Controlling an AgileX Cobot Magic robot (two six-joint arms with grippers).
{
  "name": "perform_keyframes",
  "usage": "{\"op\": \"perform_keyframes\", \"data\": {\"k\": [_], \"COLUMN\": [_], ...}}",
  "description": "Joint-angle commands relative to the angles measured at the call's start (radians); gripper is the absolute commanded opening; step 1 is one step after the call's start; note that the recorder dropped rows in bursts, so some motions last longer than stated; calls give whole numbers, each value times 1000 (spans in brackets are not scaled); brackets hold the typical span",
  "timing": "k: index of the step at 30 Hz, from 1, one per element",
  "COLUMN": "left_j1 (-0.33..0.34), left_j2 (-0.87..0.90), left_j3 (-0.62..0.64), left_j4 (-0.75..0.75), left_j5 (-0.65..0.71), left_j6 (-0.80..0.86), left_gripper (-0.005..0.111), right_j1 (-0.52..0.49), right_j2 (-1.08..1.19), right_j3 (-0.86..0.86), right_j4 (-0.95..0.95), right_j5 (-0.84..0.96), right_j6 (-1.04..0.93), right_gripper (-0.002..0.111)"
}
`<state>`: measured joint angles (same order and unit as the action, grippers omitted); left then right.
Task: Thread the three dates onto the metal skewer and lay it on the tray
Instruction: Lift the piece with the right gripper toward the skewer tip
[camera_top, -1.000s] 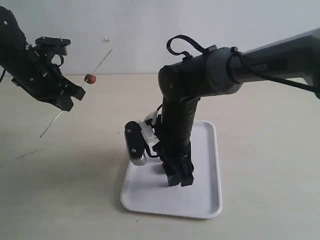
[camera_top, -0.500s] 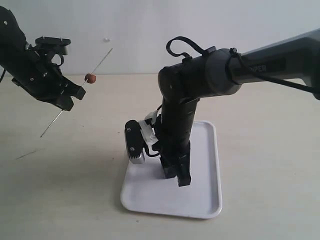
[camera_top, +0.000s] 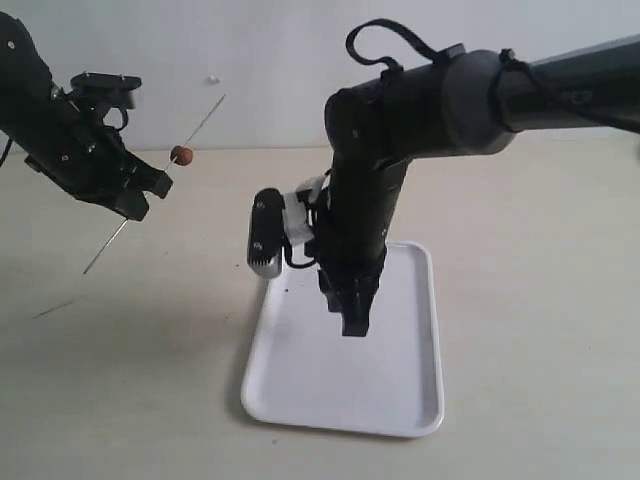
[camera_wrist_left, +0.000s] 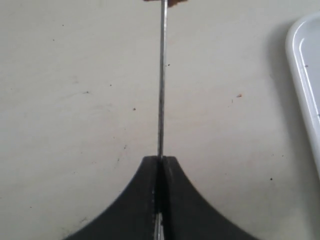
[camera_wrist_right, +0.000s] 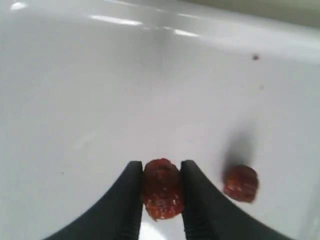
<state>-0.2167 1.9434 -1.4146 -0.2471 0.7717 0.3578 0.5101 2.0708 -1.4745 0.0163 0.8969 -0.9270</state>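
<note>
Lifted clear of the tray (camera_top: 400, 390), the right gripper (camera_top: 352, 322) now hangs just above its middle, where a second ago it stood pressed down on the white floor; its jaws have narrowed from wide and are pinching one date (camera_wrist_right: 161, 195) on both flanks. It is wrinkled, reddish, and off the tray. Just beside it and lower, a second date (camera_wrist_right: 241, 183) lies loose on the tray, waiting its turn. Beyond the tray's far left corner and well apart from it, the left gripper (camera_top: 140, 195) has not shifted above the surface; its jaws are closed tight on the metal skewer (camera_top: 205, 118), tilted up and away, with a third date (camera_top: 181, 155) already threaded. The pick looks sound, and carrying this date to the skewer's free upper end is the step in hand.
</note>
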Motion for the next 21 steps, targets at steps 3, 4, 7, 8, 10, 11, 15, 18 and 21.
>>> {"op": "perform_keyframes", "data": {"k": [3, 4, 7, 8, 10, 11, 15, 18, 21], "left_j1": [-1, -1, -3, -3, -3, -4, -15, -45, -89], "left_j2": [-13, -13, -13, -13, -13, -13, -13, -13, -13], "left_j3": [-7, -7, -7, -7, -7, -7, -7, -7, -7], "left_j4": [-76, -86, -116, -127, -146, -154, -223, -274, -287], "left_j5": [-8, -2, 31, 43, 62, 69, 108, 124, 124], "left_j6": [16, 30, 64, 77, 92, 92, 147, 209, 245], "left_gripper": [0, 0, 0, 0, 0, 0, 0, 0, 0], "right_j1": [-29, -46, -108, -131, -178, -201, -282, -329, -356], "right_j2": [-92, -103, -123, -126, -130, -130, -130, -130, -130], "right_j3": [1, 1, 1, 1, 1, 1, 1, 1, 1], "right_j4": [-80, -82, -76, -74, -66, -43, 175, 392, 596], "right_j5": [-139, -164, -236, -260, -305, -329, -403, -446, -444], "right_j6": [334, 407, 633, 701, 828, 883, 927, 853, 722], "right_gripper": [25, 25, 25, 25, 27, 28, 38, 39, 36]}}
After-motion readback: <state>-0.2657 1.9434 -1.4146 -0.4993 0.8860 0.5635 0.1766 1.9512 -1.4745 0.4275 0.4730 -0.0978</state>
